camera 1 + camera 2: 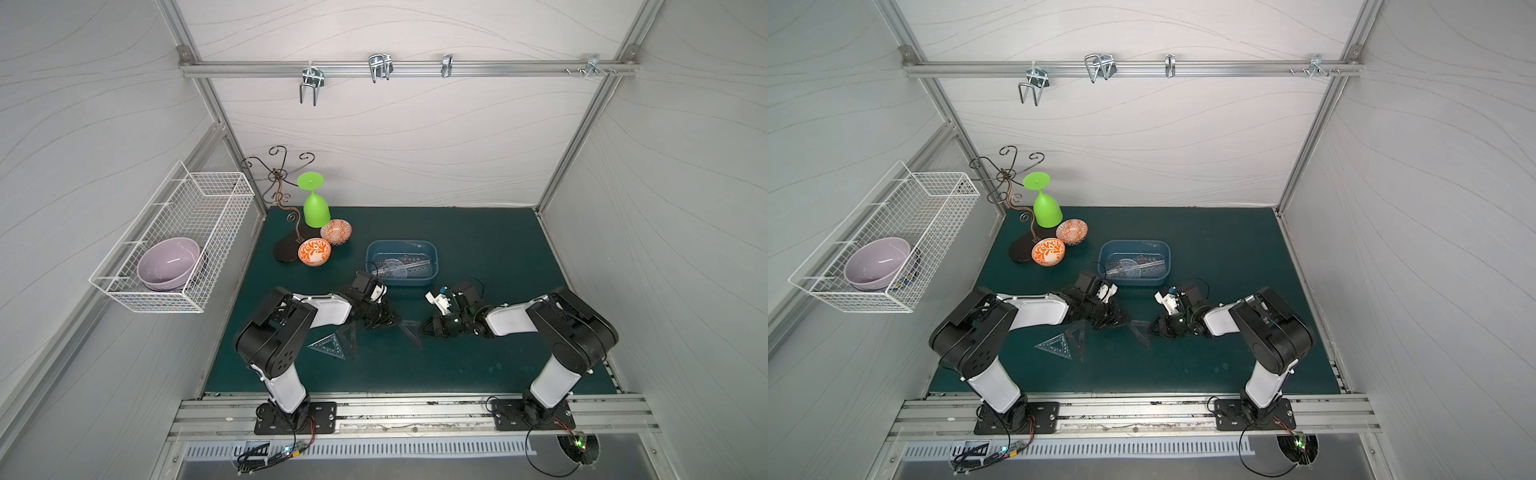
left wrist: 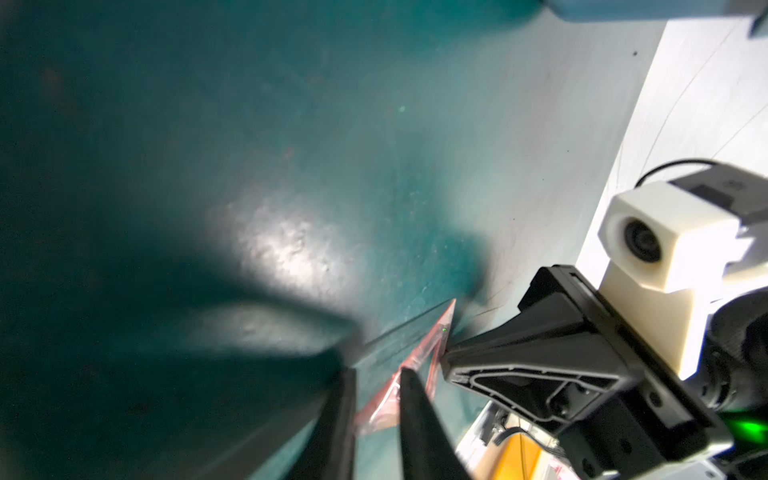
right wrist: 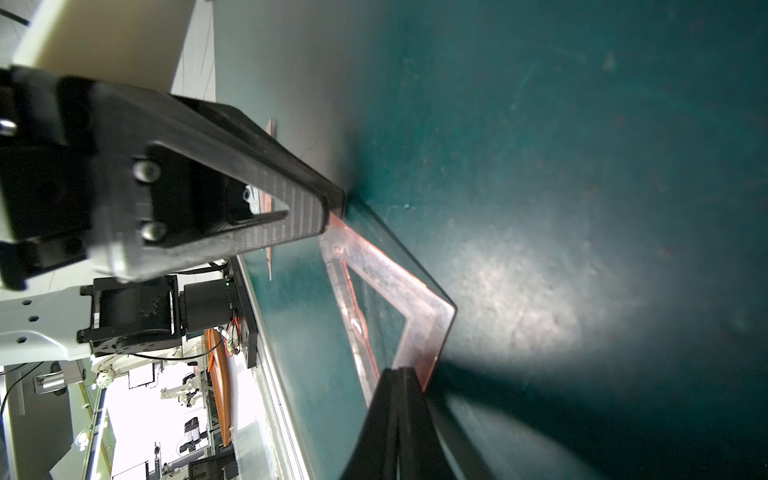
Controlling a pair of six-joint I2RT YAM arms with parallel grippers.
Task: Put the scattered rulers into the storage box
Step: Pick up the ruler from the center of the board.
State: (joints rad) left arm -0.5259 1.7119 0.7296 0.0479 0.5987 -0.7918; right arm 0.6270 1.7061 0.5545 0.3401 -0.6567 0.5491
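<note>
Directions are read in the top views, with 12 o'clock toward the back wall.

1. Left arm (image 1: 320, 311): the base sat on the front rail and the elbow stood raised. The forearm ran toward 3 o'clock, with the wrist pitched down to the mat (image 1: 478, 365). The left gripper (image 1: 390, 321) sat low over the mat centre. In the left wrist view its 2 fingers (image 2: 411, 415) stood a narrow gap apart, with a corner of the smoky set square (image 2: 436, 345) between them. Whether they pressed it could not be told.

2. Right arm (image 1: 511, 318): the pose was mirrored, with the forearm toward 9 o'clock and the wrist down. The right gripper (image 1: 424, 330) faced the left gripper from its 3 o'clock side. Its jaws were closed together, and the fingertips (image 3: 386, 407) touched another corner of the smoky set square. A pinch could not be confirmed.

3. The storage box (image 1: 399, 284) stood near, at 12 o'clock of the 2 grippers, and held clear rulers (image 1: 395, 266).

4. A clear set square (image 1: 328, 345) and a dark set square (image 1: 351, 332) lay overlapping on the mat, at 8 o'clock of the left gripper.
</note>
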